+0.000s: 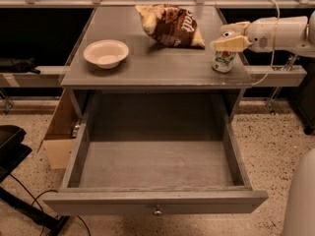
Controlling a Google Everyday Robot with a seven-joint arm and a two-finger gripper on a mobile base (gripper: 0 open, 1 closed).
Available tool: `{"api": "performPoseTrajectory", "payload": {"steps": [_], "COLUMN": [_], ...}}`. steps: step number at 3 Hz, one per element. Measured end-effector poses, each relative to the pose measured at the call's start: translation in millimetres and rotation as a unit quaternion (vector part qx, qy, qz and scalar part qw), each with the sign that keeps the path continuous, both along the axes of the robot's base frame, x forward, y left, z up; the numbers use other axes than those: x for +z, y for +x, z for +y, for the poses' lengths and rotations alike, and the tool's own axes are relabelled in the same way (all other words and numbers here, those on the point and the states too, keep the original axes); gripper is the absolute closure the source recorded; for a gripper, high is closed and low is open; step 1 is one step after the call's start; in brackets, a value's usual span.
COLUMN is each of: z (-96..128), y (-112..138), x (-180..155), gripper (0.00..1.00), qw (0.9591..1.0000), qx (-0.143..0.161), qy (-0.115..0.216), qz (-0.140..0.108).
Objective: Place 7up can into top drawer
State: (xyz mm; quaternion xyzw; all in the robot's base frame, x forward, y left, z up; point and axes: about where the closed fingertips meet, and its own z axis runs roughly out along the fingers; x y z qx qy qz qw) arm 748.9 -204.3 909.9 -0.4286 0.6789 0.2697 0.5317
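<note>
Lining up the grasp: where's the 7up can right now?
Camera view: the 7up can stands near the front-right corner of the tabletop, right of the snack bag, just below the gripper.

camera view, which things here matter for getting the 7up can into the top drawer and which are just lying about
For the job: 7up can, at the right edge of the tabletop; top drawer, pulled open; gripper, at the can's top.
Lying about: bowl; snack bag; cardboard box.
</note>
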Motion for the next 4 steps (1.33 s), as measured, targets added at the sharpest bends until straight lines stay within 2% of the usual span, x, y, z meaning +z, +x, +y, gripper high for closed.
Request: {"api": "performPoseTrajectory", "payload": {"steps": [2, 3, 4], "z": [0, 17, 50], "y": [0, -16, -47], "x": [0, 31, 58], "gripper": [0.94, 1.0, 1.0], "qw": [1.0, 0.9987, 0.9953], "qx": [0.0, 0.009, 0.028], "qy": [0.0, -0.04, -0.073], "qz": [0.0, -0.032, -0.057]}}
